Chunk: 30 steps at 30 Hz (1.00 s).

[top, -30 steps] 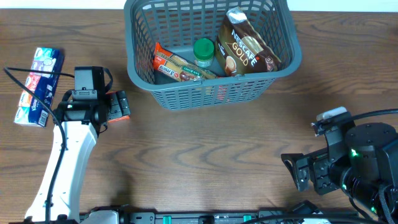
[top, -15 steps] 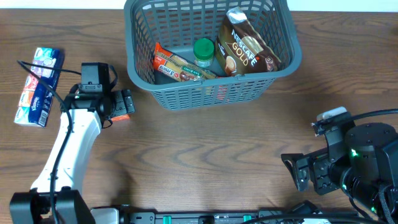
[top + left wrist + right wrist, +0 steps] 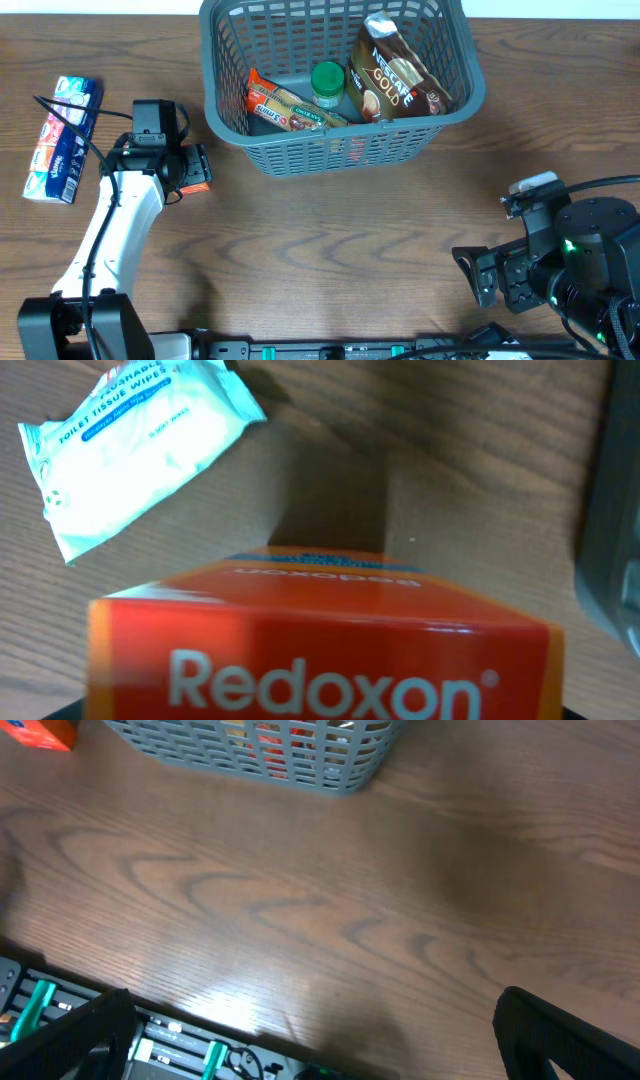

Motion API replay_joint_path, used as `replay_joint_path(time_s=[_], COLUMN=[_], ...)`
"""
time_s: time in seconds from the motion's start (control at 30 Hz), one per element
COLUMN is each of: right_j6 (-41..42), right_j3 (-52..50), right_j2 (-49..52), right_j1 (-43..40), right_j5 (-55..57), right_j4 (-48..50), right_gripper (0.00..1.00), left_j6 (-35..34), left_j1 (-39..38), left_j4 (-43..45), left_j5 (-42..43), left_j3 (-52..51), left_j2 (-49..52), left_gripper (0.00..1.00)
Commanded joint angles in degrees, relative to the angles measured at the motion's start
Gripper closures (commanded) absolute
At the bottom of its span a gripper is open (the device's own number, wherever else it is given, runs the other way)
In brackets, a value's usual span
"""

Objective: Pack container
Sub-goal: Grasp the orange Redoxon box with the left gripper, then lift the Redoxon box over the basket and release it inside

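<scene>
The container, a dark grey lattice basket (image 3: 458, 105), stands at the far middle of the table; its near side also shows in the right wrist view (image 3: 200, 750). It holds a snack bar pack (image 3: 285, 108), a green-lidded jar (image 3: 327, 82) and a Nescafe Gold pouch (image 3: 392, 75). My left gripper (image 3: 192, 168) is shut on an orange Redoxon box (image 3: 320, 650), just left of the basket and low over the table. My right gripper (image 3: 310, 1040) is open and empty near the table's front right.
A white and blue pack of tissue wipes (image 3: 63, 138) lies under my left arm and shows in the left wrist view (image 3: 135, 450). The basket's wall (image 3: 615, 550) shows at the right edge of the left wrist view.
My left arm has shifted a little toward the back and the right with the orange box in its jaws. The right arm has not moved.
</scene>
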Motion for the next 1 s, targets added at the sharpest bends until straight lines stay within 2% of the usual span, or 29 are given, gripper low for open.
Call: replay_joint_path(time_s=[0.0, 0.53, 0.8, 0.97], right_j6=[-0.7, -0.7, -0.7, -0.7], right_j3=[0.8, 0.8, 0.8, 0.8], right_j2=[0.1, 0.1, 0.1, 0.1], right_j1=[-0.2, -0.2, -0.2, -0.2], right_j5=[0.0, 0.0, 0.0, 0.0], right_j4=[-0.2, -0.2, -0.1, -0.1], right_gripper=[0.01, 0.01, 0.01, 0.01], left_j6=[0.3, 0.3, 0.3, 0.3], left_j1=[0.2, 0.2, 0.2, 0.2], left_j4=[0.7, 0.9, 0.8, 0.9], left_j5=[0.2, 0.2, -1.1, -4.5], left_j3=[0.9, 1.0, 3.2, 5.4], left_j2=[0.4, -1.0, -10.2, -17.0], left_gripper=[0.3, 0.48, 0.66, 0.69])
